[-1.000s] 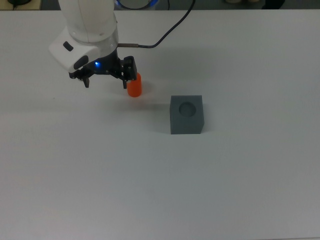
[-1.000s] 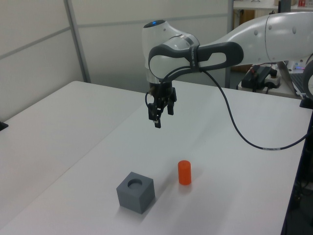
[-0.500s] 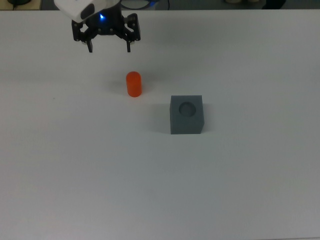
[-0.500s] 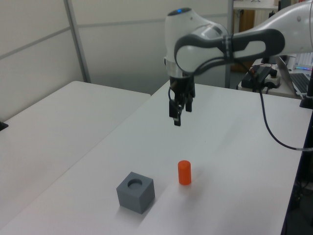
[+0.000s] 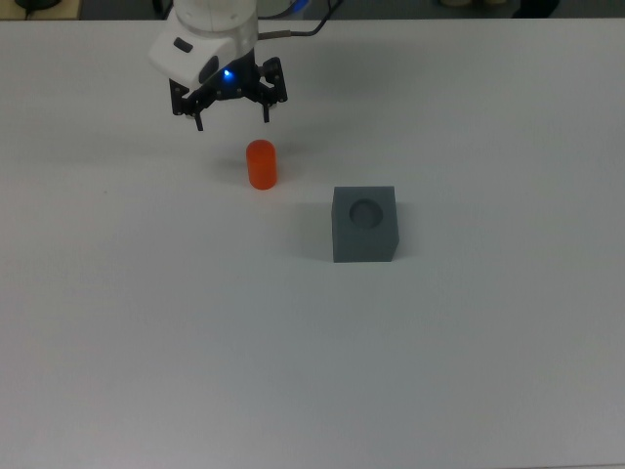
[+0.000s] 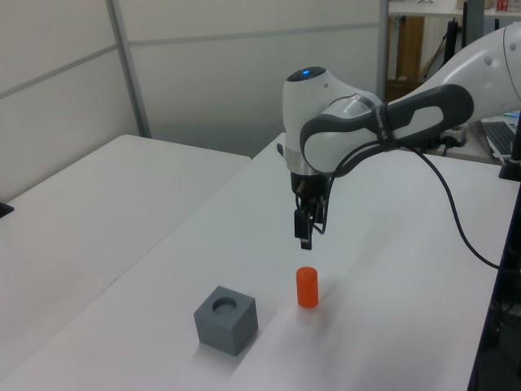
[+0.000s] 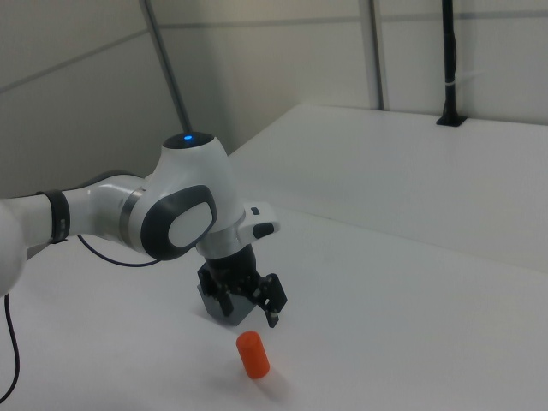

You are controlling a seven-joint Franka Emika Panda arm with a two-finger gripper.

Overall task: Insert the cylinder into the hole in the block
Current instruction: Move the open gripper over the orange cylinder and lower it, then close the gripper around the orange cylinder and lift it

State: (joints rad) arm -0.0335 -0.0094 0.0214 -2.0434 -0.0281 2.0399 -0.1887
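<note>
Tool fingers spread, empty, hanging above your cylinder. Cylinder upright on surface, apart from block, its hole unfilled.

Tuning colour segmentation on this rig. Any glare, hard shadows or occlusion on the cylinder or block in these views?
Top view: even light, no glare; orange cylinder and grey block cast only faint shadows, hole readable. Left view: both clear, soft shadows on the white table. Right view: the open gripper and arm hide most of the block; cylinder unobstructed.
</note>
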